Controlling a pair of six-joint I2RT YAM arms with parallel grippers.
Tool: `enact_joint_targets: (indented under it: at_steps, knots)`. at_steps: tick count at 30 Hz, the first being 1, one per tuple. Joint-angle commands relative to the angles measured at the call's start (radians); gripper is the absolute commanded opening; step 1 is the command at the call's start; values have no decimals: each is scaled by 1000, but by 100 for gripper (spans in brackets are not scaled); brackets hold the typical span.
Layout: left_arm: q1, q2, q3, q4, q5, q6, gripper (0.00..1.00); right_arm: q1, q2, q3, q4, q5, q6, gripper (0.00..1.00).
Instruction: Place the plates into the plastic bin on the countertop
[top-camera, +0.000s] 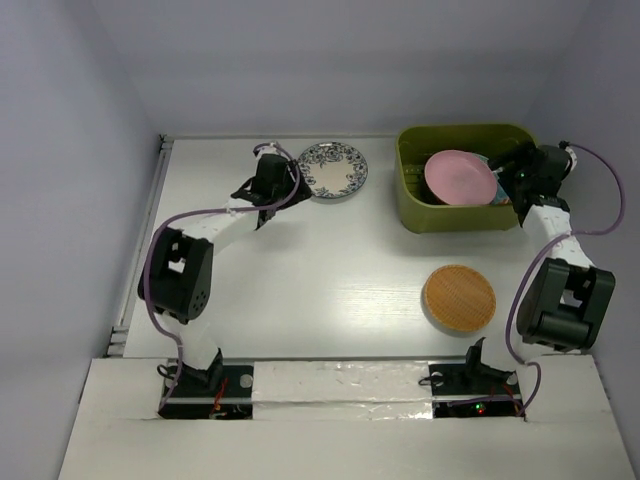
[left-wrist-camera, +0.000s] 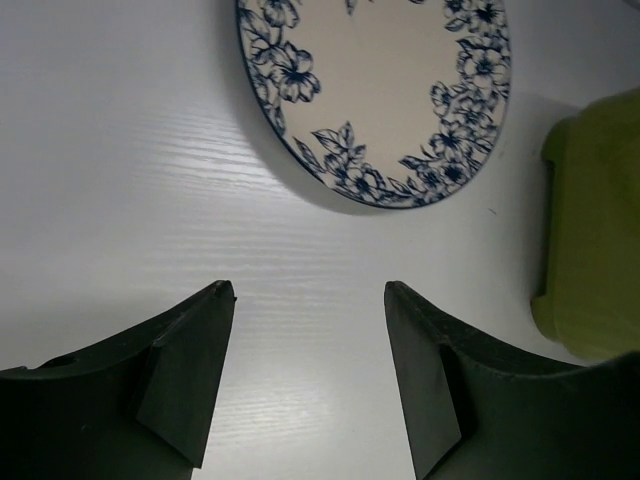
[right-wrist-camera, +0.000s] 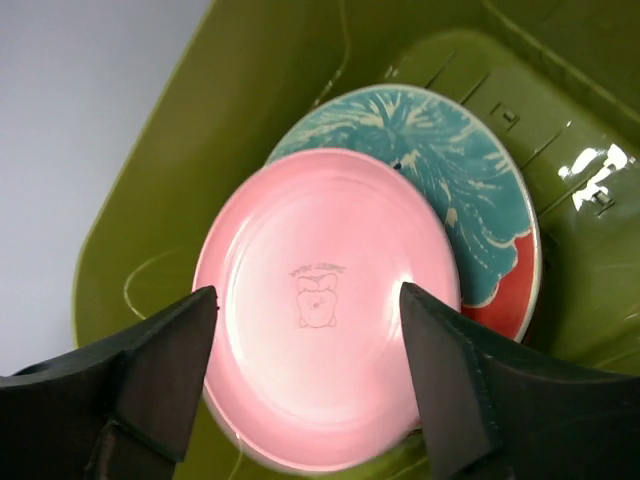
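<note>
The white desk (top-camera: 300, 290) carries everything. The green bin (top-camera: 455, 220) stands on it toward the far right corner.

Two plates are in the bin. The pink plate (right-wrist-camera: 320, 300) lies on top, tilted. It leans over a teal-and-red plate (right-wrist-camera: 470, 190), whose edge shows past it toward the bin's right end.

Two plates lie flat on the desk outside the bin. The blue-white plate (top-camera: 333, 170) is near the bin's left wall but not touching it. The orange plate (top-camera: 459, 297) is on the bin's near side, apart from it, toward my right arm's base.

My right fingers (right-wrist-camera: 160, 370) hang over the bin's right end. They are spread wide, one at each side of the pink plate, and nothing is pinched between them.

My left fingers (left-wrist-camera: 190, 370) sit low over bare desk, left of the bin and on the near side of the blue-white plate. They are parted about halfway and hold nothing. The plate's rim lies just ahead of them, and a corner of the bin shows at the right edge of the left wrist view.
</note>
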Motion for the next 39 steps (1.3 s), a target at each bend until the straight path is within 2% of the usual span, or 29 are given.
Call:
enact_joint_targets:
  at_steps: [1, 4, 8, 15, 23, 29, 33, 35, 38, 39]
  knots:
    - [26, 48, 78, 26, 30, -33, 59, -6, -83, 12, 46, 27, -12, 81]
    - [50, 97, 118, 26, 30, -48, 60, -6, -143, -26, 78, 17, 0, 81]
    - [69, 171, 177, 26, 71, -73, 61, -6, -306, -142, 141, -34, 33, 76]
    - [69, 339, 345, -12, 13, -131, 62, 68, -483, -296, 232, -129, 51, 73]
    - [69, 488, 453, -56, -24, -174, 54, 128, -595, -396, 261, -207, 36, 71]
    - [69, 528, 467, -34, -4, -237, 42, 149, -671, -430, 250, -233, 33, 70]
    - [69, 547, 484, -40, -21, -251, 27, 149, -709, -448, 247, -250, 36, 69]
    - [69, 560, 491, -52, -29, -266, 25, 149, -715, -453, 246, -255, 31, 70]
    - [69, 564, 464, -20, -15, -297, 2, 159, -715, -451, 232, -284, 19, 69]
    - [78, 560, 456, -11, -12, -301, 0, 159, -715, -448, 226, -293, 14, 69]
